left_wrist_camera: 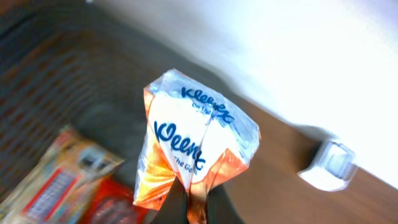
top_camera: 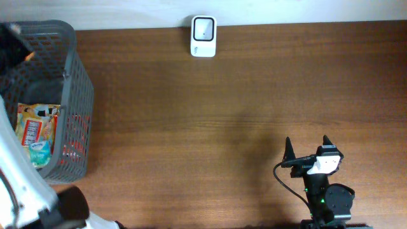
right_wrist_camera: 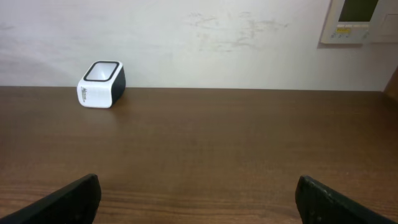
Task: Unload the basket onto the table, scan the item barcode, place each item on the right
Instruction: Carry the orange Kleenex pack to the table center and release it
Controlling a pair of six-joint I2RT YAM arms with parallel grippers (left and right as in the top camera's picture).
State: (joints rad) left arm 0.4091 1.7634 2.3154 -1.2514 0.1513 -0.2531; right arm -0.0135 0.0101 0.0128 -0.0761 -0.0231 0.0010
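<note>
Tissue pack [left_wrist_camera: 196, 140] is at the centre of the left wrist view, in the air above the basket [top_camera: 79, 76]. The left gripper [left_wrist_camera: 186, 202] has it clamped at the crimped lower edge, fingers pressed together on the plastic. Pack is white with orange sides, blue "Kleenex" printed twice. A smaller line reads "on the", the rest is lost in creases. In the overhead view the left gripper is a dark blur at the upper left edge, over the basket's far corner, and the pack is hardly seen there.

Basket is grey mesh, at the left edge of the overhead frame, on the table's [top_camera: 191, 127] left end. Inside it a yellow-red snack packet [top_camera: 38, 124] lies flat, print too small to read. A small pack [top_camera: 39, 151] lies just below it in frame.

Scanner [top_camera: 203, 36] is white with a dark top window, top centre of the overhead view at the table's far edge by the wall. Its side label is unreadable. A wide stretch of brown wood lies between basket and scanner.

Right gripper [top_camera: 307, 145] is at the lower right of the overhead view, fingers wide apart, holding nothing, well apart from the scanner. Wall panel [right_wrist_camera: 357, 18] is at the upper right of the right wrist view.
</note>
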